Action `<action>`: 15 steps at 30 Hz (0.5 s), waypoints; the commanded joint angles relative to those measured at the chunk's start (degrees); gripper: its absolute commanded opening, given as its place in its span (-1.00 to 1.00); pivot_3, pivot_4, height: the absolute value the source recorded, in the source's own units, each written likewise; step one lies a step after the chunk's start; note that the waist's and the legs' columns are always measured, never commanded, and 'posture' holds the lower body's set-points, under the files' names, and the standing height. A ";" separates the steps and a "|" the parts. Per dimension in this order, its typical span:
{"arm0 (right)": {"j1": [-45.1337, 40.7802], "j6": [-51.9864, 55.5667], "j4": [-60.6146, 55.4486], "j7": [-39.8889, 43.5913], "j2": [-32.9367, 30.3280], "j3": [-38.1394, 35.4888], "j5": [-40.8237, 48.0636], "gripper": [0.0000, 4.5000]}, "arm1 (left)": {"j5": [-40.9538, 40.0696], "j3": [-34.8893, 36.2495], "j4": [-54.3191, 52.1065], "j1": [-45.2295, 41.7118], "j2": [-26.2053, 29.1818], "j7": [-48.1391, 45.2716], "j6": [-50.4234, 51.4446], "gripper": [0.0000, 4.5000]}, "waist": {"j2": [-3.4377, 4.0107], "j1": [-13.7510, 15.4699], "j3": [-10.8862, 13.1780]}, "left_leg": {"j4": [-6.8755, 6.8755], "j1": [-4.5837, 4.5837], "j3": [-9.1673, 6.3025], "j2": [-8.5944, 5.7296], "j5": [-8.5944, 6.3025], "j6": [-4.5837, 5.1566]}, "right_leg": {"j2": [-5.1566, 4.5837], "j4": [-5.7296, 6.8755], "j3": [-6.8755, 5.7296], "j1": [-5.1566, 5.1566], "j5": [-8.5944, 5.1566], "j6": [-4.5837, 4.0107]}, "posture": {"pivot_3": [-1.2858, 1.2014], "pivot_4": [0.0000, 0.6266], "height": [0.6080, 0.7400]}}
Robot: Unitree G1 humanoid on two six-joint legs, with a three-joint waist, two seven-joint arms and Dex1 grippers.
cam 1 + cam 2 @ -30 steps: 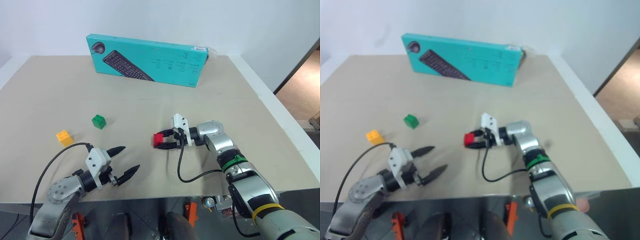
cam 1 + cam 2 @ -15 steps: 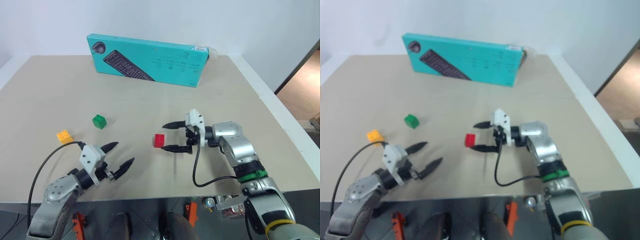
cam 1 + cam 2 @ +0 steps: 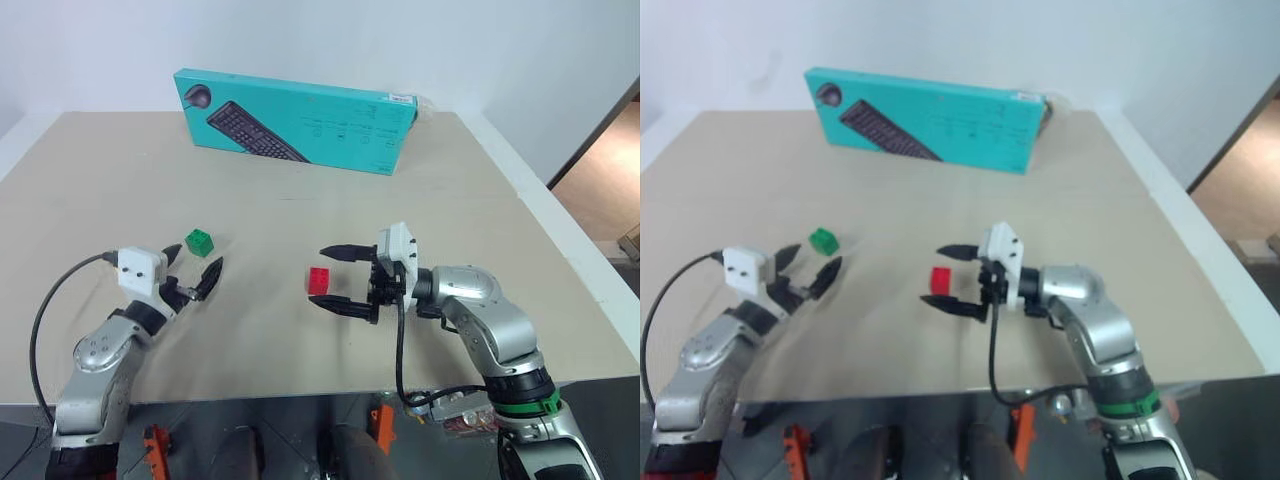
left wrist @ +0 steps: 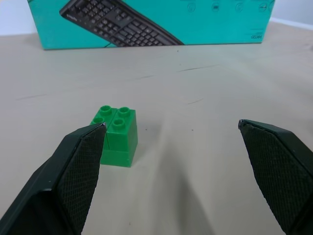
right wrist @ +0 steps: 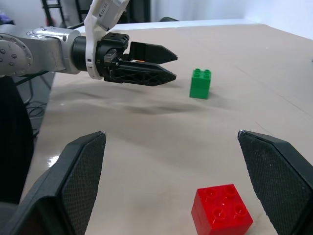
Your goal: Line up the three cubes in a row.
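Observation:
The red cube (image 3: 319, 281) lies on the tan table (image 3: 420, 210) near the middle. My right gripper (image 3: 318, 276) hovers open around it, pointing left, one finger on each side and neither touching; the right wrist view shows the red cube (image 5: 222, 208) low between the wide-spread fingers. The green cube (image 3: 199, 240) sits further left. My left gripper (image 3: 200, 256) is open just in front of it, and in the left wrist view the green cube (image 4: 115, 134) stands right by one fingertip (image 4: 90, 147). The third cube is hidden.
A large teal keyboard box (image 3: 295, 120) stands on edge at the back of the table. The table's white right border (image 3: 560, 230) and front edge (image 3: 300, 385) are close to my arms. Black cables (image 3: 400, 350) hang from both wrists.
My right gripper opened, let go of the red cube and drew back and up. My left gripper moved forward and left to the green cube; its white mount now covers the yellow cube.

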 commanded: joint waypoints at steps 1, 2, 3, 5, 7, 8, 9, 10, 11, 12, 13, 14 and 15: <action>-0.97 -1.41 -1.61 -0.97 -0.06 -0.29 0.28 0.98 | -1.55 2.43 2.47 -3.91 2.41 -0.61 2.45 1.00 | 0.00 0.01 0.00 | -0.01 -0.01 -0.01 0.00 0.00 0.00 | 0.03 0.00 -0.01 0.00 0.00 0.00 | 0.03 -0.52 1.00; -1.11 -1.50 -1.46 -1.12 -0.08 -0.31 0.33 0.98 | -1.60 2.50 3.80 -5.18 3.08 -1.09 2.99 1.00 | 0.00 0.00 0.00 | -0.01 -0.01 -0.01 -0.01 0.00 0.00 | 0.06 0.00 -0.05 0.00 -0.01 -0.01 | 0.03 -0.52 1.00; -1.19 -1.56 -1.36 -1.13 -0.15 -0.35 0.44 0.98 | -1.37 2.24 5.35 -6.59 3.95 -1.70 3.76 1.00 | 0.00 -0.01 0.00 | -0.01 -0.01 -0.01 0.00 0.00 0.00 | 0.08 0.00 -0.06 -0.01 -0.01 -0.02 | 0.03 -0.52 1.00; -1.20 -1.78 -1.35 -1.21 -0.25 -0.24 0.45 0.98 | -1.03 1.84 7.91 -8.84 5.36 -3.08 4.41 1.00 | -0.01 0.00 0.00 | -0.02 -0.02 -0.01 0.01 0.00 0.00 | 0.15 0.01 -0.10 -0.01 -0.03 -0.05 | 0.03 -0.52 1.00; -1.16 -1.77 -1.46 -1.36 -0.31 -0.13 0.46 0.98 | -0.97 1.31 10.57 -11.64 6.65 -4.34 5.52 1.00 | 0.00 0.00 0.00 | -0.02 -0.03 -0.01 0.02 0.00 0.00 | 0.16 0.01 -0.13 0.00 -0.04 -0.07 | 0.03 -0.52 1.00; -1.13 -1.85 -1.51 -1.53 -0.30 -0.08 0.37 0.98 | -0.79 0.91 11.74 -12.81 7.22 -5.12 5.83 1.00 | -0.01 0.00 0.00 | -0.03 -0.04 -0.01 0.02 0.00 0.00 | 0.16 0.00 -0.14 -0.01 -0.04 -0.07 | 0.03 -0.52 1.00; -1.09 -1.88 -1.57 -1.67 -0.35 -0.06 0.34 0.98 | -0.51 0.26 12.95 -13.94 7.80 -5.96 6.63 1.00 | -0.01 0.00 0.00 | -0.03 -0.04 0.00 0.02 0.00 0.00 | 0.16 0.01 -0.15 0.00 -0.04 -0.07 | 0.03 -0.52 1.00; -1.04 -1.94 -1.63 -1.80 -0.41 -0.06 0.33 0.98 | -0.11 -0.30 14.02 -14.77 8.23 -6.66 7.03 1.00 | -0.01 -0.01 0.00 | -0.03 -0.06 0.00 0.02 0.00 -0.01 | 0.16 0.00 -0.15 -0.01 -0.04 -0.07 | 0.03 -0.52 1.00; -0.95 -2.13 -1.68 -1.96 -0.50 -0.12 0.25 0.98 | 0.32 -1.01 15.18 -15.58 8.66 -7.41 7.49 1.00 | -0.01 -0.02 0.00 | -0.03 -0.06 0.00 0.02 0.00 -0.01 | 0.15 0.00 -0.14 -0.01 -0.04 -0.07 | 0.03 -0.52 1.00; -0.88 -2.28 -1.71 -2.10 -0.58 -0.18 0.21 0.98 | 0.68 -1.64 16.24 -16.26 9.04 -8.12 7.87 1.00 | -0.01 -0.02 0.00 | -0.04 -0.06 -0.01 0.01 0.00 -0.01 | 0.14 0.00 -0.12 -0.02 -0.04 -0.07 | 0.03 -0.52 1.00; -0.76 -2.45 -1.74 -2.25 -0.69 -0.27 0.14 0.98 | 1.16 -2.17 17.55 -17.02 9.31 -8.47 8.38 1.00 | -0.01 -0.02 0.00 | -0.04 -0.06 0.00 0.00 0.00 -0.01 | 0.14 0.00 -0.12 -0.02 -0.05 -0.05 | 0.03 -0.52 1.00; -0.67 -2.60 -1.79 -2.41 -0.75 -0.33 0.05 0.98 | 1.73 -2.66 18.82 -17.69 9.58 -8.71 8.79 1.00 | 0.00 -0.03 0.00 | -0.04 -0.06 0.00 0.00 0.00 -0.01 | 0.14 0.00 -0.12 -0.02 -0.06 -0.04 | 0.03 -0.52 1.00; -0.59 -2.78 -1.81 -2.57 -0.79 -0.39 -0.03 0.98 | 2.21 -3.13 19.93 -18.24 9.78 -9.17 8.95 1.00 | -0.01 -0.03 0.00 | -0.04 -0.06 0.00 0.00 -0.01 -0.01 | 0.13 0.00 -0.10 -0.02 -0.06 -0.04 | 0.03 -0.52 1.00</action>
